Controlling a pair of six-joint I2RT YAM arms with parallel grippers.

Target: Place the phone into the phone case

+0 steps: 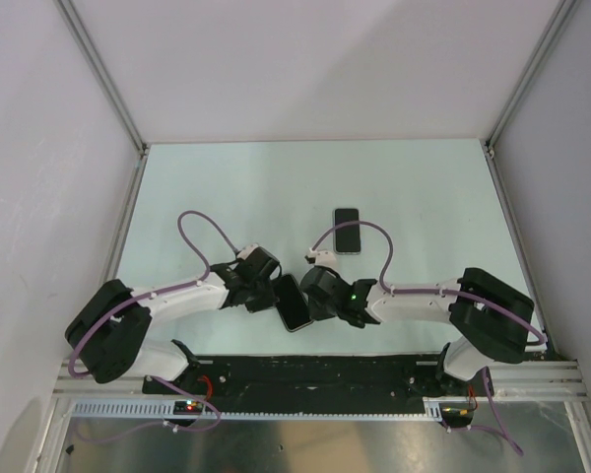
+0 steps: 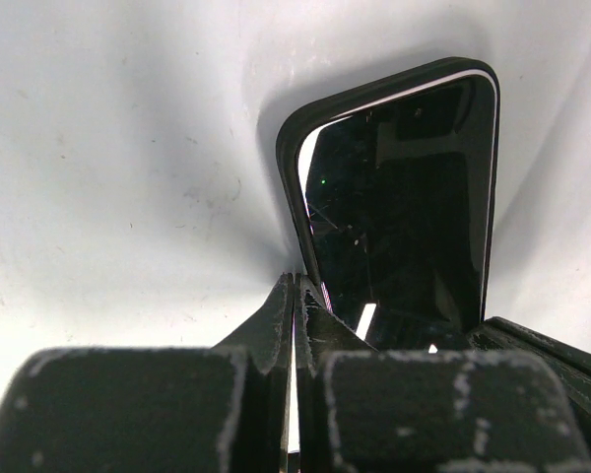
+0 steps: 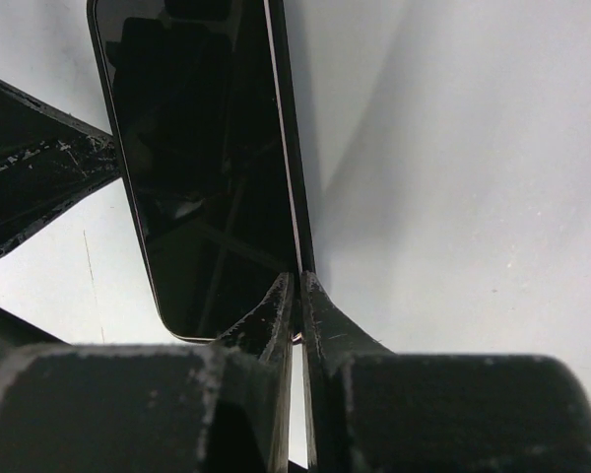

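A black phone (image 1: 294,304) with a glossy screen lies inside the rim of a black phone case, low between my two grippers. In the left wrist view the screen (image 2: 404,197) sits within the case rim (image 2: 290,168), with a pale gap at the upper left corner. My left gripper (image 1: 269,292) (image 2: 295,284) is shut on the case's left edge. My right gripper (image 1: 313,293) (image 3: 297,281) is shut on the opposite edge, where the case wall (image 3: 288,148) runs beside the screen (image 3: 202,158).
A second black phone-shaped slab (image 1: 347,231) lies flat on the pale table (image 1: 227,187) behind the grippers. Grey walls with aluminium posts close in the left, right and back. A black rail (image 1: 315,374) runs along the near edge.
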